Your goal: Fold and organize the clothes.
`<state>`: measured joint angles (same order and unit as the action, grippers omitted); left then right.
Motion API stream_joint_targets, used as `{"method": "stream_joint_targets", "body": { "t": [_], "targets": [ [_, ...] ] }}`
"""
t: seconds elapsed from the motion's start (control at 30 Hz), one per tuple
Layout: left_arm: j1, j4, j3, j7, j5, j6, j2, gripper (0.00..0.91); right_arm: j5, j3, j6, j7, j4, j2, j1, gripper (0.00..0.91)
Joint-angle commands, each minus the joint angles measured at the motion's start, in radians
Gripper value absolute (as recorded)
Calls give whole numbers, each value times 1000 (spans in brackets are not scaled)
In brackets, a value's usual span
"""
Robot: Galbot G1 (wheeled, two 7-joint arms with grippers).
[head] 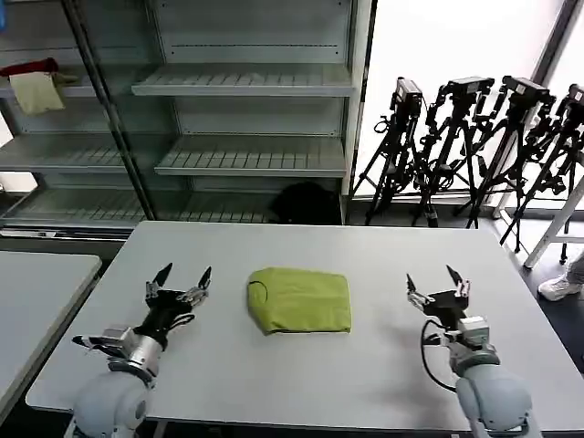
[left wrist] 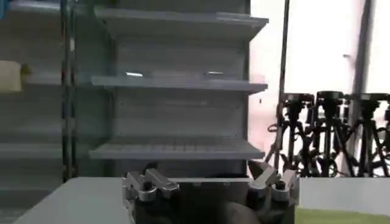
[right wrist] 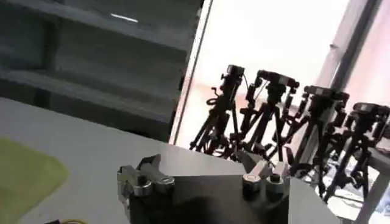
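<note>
The left gripper (head: 182,276) is hovering well above the table (head: 301,374) with its jaws spread wide, gripping nothing, well to the left of the T-shirt (head: 300,299). The right gripper (head: 436,279) is doing the same on the far side, jaws also spread and holding nothing, well apart from the shirt's right edge. The lime-green T-shirt is lying between the two grippers as a compact folded bundle, flat on the table near its middle and touching neither gripper. In the left wrist view the left gripper (left wrist: 210,176) is pointing toward the shelves (left wrist: 177,82), with a strip of the shirt (left wrist: 344,215) showing beside it; in the right wrist view the right gripper (right wrist: 204,170) is open over the tabletop, with the shirt (right wrist: 27,176) off to one side.

Behind the table, grey metal shelves (head: 246,82) are standing against the wall. A red cloth (head: 27,67) and a cream cloth (head: 36,91) are sitting together on an upper shelf at far left. A row of black tripods (head: 474,146) is standing by the bright window to the right, and a second table (head: 36,292) is sitting at the left edge.
</note>
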<state>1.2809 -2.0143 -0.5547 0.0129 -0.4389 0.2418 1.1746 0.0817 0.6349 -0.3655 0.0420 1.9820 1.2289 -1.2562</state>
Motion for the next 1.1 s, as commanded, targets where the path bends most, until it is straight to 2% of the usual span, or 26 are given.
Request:
{"method": "stream_joint_targets", "body": {
  "t": [0.03,0.33,0.6,0.73,0.83,1.1],
  "targets": [
    [-12,124,-125,-53,-70,-80,-56,907,173,185,108,55,-104,-137,-77,907],
    [-36,118,-137,-65,-64,-49,-13,907,161,177,79,53,-95,-102,-80,907],
    [-28,122,-141,-83,-35,-47,-17,907,150,173,55,64,-75,-67,-113,907],
    [-30,119,-121,-89,6,-51,15,907,150,178,46,59,-60,-34,-122,907],
    [-39,113,-117,-90,5,-55,43,907,138,180,46,60,-39,-13,-134,907],
    [-40,117,-148,-87,-1,-63,55,907,111,194,31,72,33,26,-142,907]
  ]
}}
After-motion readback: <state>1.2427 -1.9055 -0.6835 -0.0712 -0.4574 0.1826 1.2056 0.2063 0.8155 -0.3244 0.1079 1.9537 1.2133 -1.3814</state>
